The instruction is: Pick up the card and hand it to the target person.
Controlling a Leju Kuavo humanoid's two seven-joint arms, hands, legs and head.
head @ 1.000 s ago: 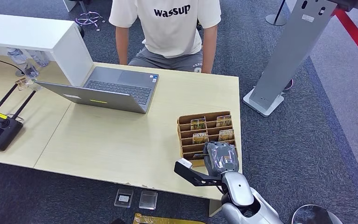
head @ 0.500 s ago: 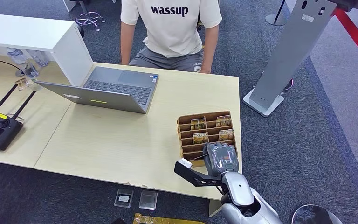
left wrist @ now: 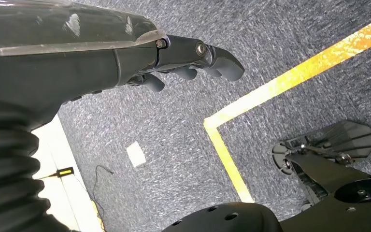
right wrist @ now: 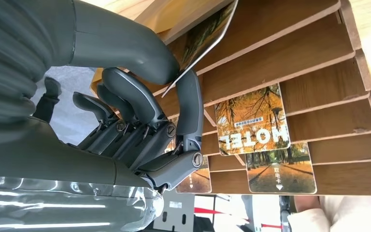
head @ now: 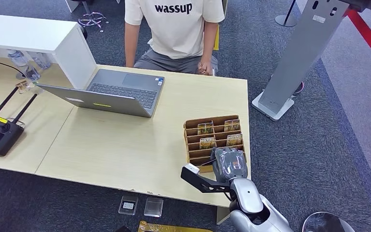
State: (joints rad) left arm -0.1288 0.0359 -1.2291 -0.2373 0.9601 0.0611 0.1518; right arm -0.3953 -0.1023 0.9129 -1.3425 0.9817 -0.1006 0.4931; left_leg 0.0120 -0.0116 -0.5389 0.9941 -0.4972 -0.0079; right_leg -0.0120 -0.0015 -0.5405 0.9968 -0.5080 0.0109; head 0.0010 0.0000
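Right hand [right wrist: 140,121] at the near end of the wooden rack [head: 212,137], which stands at the right edge of the table [head: 125,145]. Thumb and a finger [right wrist: 189,108] pinch the corner of one card [right wrist: 207,31] that sits tilted in its slot; the other fingers are curled beside it. More cards [right wrist: 251,121] stand in the farther slots. The left hand [left wrist: 188,58] hangs over the carpet, fingers loosely bent, holding nothing. The person [head: 178,29] sits across the table, well apart from the rack. Risks, as judged: the grip is only on the card's corner, so a skewed pull could jam it against the slot wall, slip it free, or drag the light rack toward the table edge.
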